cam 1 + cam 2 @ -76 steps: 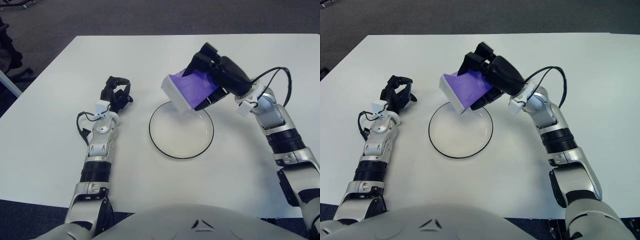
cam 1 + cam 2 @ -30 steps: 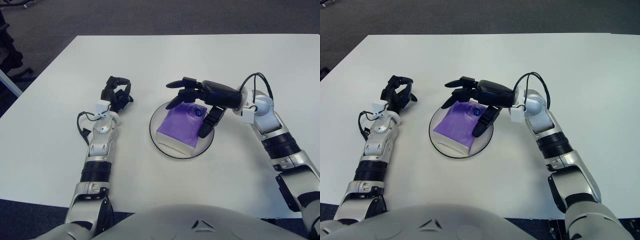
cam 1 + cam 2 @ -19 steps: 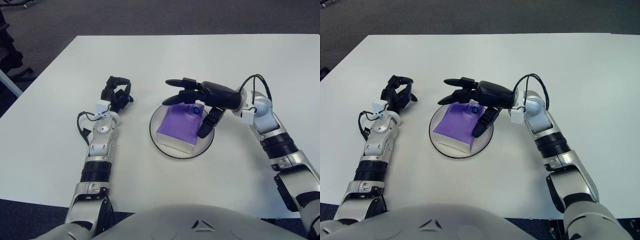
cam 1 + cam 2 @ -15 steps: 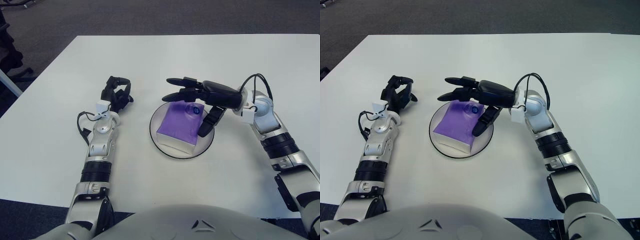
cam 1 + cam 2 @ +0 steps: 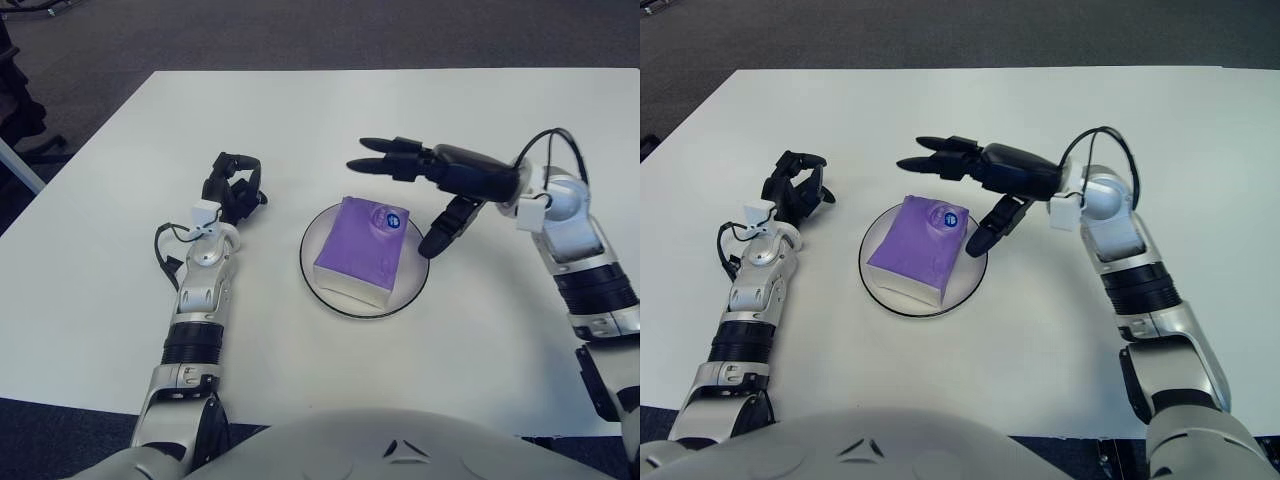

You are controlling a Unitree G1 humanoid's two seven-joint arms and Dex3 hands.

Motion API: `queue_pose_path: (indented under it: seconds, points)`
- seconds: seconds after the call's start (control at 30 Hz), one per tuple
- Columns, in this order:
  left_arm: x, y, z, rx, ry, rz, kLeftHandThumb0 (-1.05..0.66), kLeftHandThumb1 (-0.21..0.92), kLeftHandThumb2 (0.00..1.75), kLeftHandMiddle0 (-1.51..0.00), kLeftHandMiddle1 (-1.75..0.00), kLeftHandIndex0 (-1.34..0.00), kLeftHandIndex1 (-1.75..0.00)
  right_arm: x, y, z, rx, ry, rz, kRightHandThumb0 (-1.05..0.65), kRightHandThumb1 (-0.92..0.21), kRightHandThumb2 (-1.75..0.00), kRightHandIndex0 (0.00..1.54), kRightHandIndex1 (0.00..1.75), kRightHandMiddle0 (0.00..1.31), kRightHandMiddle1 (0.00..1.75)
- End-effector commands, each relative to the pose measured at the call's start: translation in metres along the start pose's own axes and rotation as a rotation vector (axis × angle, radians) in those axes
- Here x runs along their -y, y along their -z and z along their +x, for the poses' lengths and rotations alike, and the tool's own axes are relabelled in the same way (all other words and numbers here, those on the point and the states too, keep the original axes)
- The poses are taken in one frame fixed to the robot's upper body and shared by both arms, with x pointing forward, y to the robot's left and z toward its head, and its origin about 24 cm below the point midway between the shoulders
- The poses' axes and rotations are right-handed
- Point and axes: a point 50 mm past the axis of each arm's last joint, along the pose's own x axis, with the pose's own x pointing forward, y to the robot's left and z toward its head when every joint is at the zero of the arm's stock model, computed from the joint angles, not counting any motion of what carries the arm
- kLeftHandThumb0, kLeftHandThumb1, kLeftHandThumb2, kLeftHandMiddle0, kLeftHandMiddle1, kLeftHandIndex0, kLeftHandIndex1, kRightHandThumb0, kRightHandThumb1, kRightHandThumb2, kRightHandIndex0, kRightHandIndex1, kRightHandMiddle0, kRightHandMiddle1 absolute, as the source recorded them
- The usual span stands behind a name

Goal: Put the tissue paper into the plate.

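Observation:
A purple tissue pack (image 5: 362, 247) with white sides lies flat inside the round white plate (image 5: 413, 281), which has a thin black rim. My right hand (image 5: 413, 194) hovers just right of and above the pack, its fingers (image 5: 385, 165) spread and holding nothing; the thumb (image 5: 446, 226) points down over the plate's right rim. Left of the plate, my left hand (image 5: 232, 188) shows with its fingers curled, away from the pack.
The white table (image 5: 330, 110) spreads all round the plate; its front edge runs near my body. Dark carpet floor (image 5: 300, 30) lies beyond the far edge. A cable (image 5: 548, 145) loops over my right wrist.
My right hand has let go of the tissue pack, which now lies in the plate, and has drawn back to the right and upward. The left arm has not moved.

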Motion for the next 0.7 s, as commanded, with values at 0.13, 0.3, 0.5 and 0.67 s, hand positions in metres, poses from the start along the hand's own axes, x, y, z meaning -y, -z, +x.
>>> queue_pose_path:
  seconds: [0.13,0.3,0.5,0.67]
  points:
    - [0.001,0.051,-0.03,-0.214,-0.02,-0.02,-0.36,0.85,0.48,-0.84,-1.75,-0.38,-1.6,0.016,0.002,-0.018,-0.12,0.093,-0.118,-0.47,-0.92,-0.19,0.0,0.0,0.08,0.0]
    - [0.0,0.053,-0.031,-0.214,-0.021,-0.017,-0.36,0.85,0.49,-0.85,-1.75,-0.38,-1.6,0.017,0.011,-0.029,-0.192,0.17,-0.117,-0.43,-0.92,-0.18,0.0,0.0,0.07,0.0]
    - [-0.002,0.053,-0.033,-0.208,-0.019,-0.015,-0.36,0.85,0.49,-0.85,-1.75,-0.39,-1.6,0.009,0.018,-0.041,-0.279,0.304,-0.147,-0.44,-0.92,-0.19,0.0,0.0,0.06,0.0]
    - [-0.004,0.051,-0.035,-0.196,-0.015,-0.017,-0.36,0.84,0.49,-0.85,-1.75,-0.39,-1.59,0.002,0.021,-0.051,-0.356,0.411,-0.131,-0.45,-0.92,-0.2,0.04,0.02,0.07,0.02]
